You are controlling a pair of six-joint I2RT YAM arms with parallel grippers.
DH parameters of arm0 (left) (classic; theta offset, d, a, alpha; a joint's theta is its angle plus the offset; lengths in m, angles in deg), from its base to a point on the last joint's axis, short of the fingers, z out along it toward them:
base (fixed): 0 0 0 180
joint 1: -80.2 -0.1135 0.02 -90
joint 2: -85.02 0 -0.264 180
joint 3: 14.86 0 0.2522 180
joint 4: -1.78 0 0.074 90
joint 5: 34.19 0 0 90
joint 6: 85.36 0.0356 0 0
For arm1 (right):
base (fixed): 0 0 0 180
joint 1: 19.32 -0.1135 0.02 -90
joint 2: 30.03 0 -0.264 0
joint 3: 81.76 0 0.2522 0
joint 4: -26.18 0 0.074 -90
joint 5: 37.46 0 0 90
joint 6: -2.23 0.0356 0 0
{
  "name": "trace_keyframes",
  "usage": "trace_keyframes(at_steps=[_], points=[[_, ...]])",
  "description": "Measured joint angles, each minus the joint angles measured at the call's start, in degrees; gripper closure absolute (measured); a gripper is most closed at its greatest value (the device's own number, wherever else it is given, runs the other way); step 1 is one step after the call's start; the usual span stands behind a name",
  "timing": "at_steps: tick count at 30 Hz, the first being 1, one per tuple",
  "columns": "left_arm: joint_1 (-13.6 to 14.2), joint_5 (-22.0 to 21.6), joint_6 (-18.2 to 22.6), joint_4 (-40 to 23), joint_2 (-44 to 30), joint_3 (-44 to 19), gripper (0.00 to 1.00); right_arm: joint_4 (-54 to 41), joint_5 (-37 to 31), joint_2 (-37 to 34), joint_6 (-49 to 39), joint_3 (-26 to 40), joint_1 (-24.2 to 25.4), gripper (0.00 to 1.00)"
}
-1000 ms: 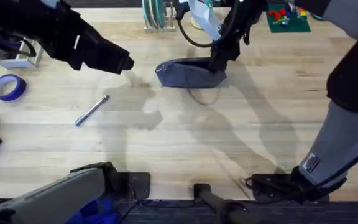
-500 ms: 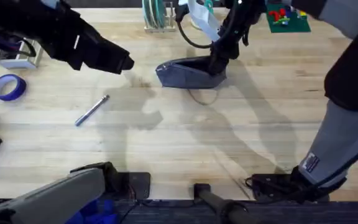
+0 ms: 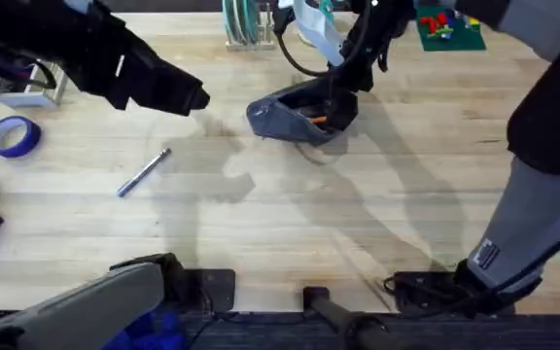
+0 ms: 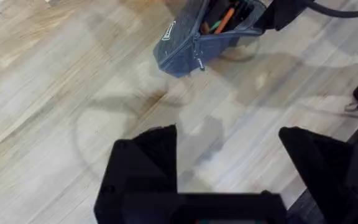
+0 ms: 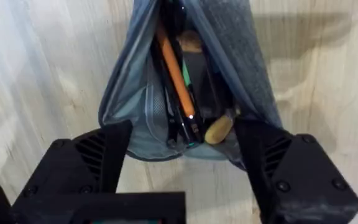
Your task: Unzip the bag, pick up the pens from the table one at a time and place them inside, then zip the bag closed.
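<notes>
The table (image 3: 290, 224) carries everything. The bag (image 3: 295, 117) sits near its far edge, mid-width, mouth gaping w/ orange and dark pens inside. One silver pen (image 3: 144, 172) lies well apart toward the left edge. Right gripper (image 5: 179, 146), fingers apart, straddles the bag's end; closing there may snag fabric and tip contents out. Left gripper (image 4: 229, 165) hovers spread and empty; approaching the pen askew could roll it away.
</notes>
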Motion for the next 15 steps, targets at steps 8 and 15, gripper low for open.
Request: trace_keyframes(at_steps=[8,15], points=[[0.0,0.0,0.0,-0.4,0.0,0.0,0.005,0.0,0.0,0.0,0.0,0.0,0.0,0.005],[0.0,0.0,0.0,-0.6,0.0,0.0,0.006,0.0,0.0,0.0,0.0,0.0,0.0,0.005]])
